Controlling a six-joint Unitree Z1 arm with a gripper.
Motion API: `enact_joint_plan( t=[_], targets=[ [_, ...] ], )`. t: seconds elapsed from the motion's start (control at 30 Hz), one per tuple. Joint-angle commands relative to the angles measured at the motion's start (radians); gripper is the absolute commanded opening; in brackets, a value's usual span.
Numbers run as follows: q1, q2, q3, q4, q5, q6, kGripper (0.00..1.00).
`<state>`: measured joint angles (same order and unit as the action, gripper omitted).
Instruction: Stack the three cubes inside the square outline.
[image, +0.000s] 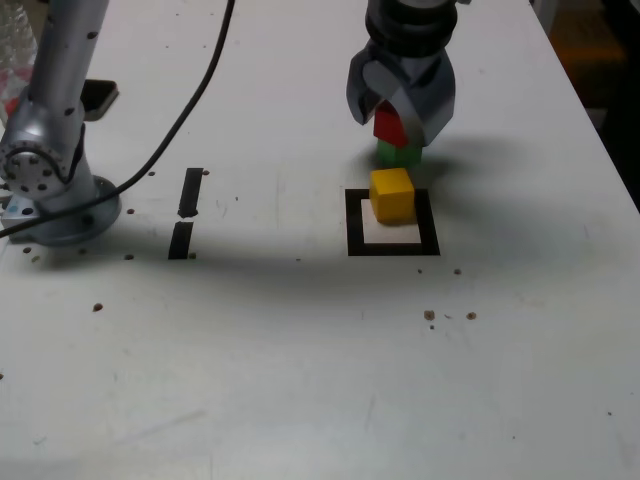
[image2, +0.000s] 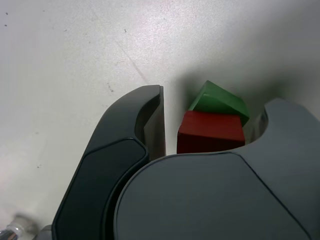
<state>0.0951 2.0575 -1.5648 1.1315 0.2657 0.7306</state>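
White table (image: 300, 380), far half occupied. Gripper (image: 400, 105) hanging over the far part, jaws spread around the red cube (image: 389, 127), a sliver of gap showing between one finger (image2: 150, 120) and the cube in the wrist view; contact on the other side hard to tell. Red cube resting on top of the green cube (image: 399, 153), turned a little off square against it. Green cube down on the table just beyond the far edge of the square outline (image: 392, 222), outside it. Yellow cube (image: 391, 194) sitting at the far edge of the outline, partly on the white centre, overlapping the far black band, just in front of the green cube. Near and side bands of the outline uncovered.

Toward the exterior view's left, two short black strips (image: 186, 213) lying end to end, well apart from the outline. Further that way, the arm's grey base (image: 55, 195) near the table's edge, a black cable (image: 175, 125) trailing from it across the far part of the table. Small brown specks (image: 430, 315) scattered on the near side of the outline and around the base.
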Motion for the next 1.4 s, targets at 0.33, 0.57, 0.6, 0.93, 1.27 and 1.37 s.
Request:
enact_joint_plan(
  t=[0.33,0.57,0.6,0.93,1.27,1.37],
  targets=[
    [0.001,-0.029,0.008,-0.022,-0.027,-0.007,0.28],
    [-0.017,-0.134,0.024,0.006,-0.02,-0.048,0.28],
    [-0.024,-0.15,0.027,0.013,-0.019,-0.058,0.28],
    [-0.155,-0.231,0.053,0.05,-0.022,-0.205,0.28],
    [-0.308,-0.244,0.071,0.079,-0.028,-0.355,0.28],
    [-0.341,-0.243,0.083,0.085,-0.033,-0.389,0.28]
  ],
)
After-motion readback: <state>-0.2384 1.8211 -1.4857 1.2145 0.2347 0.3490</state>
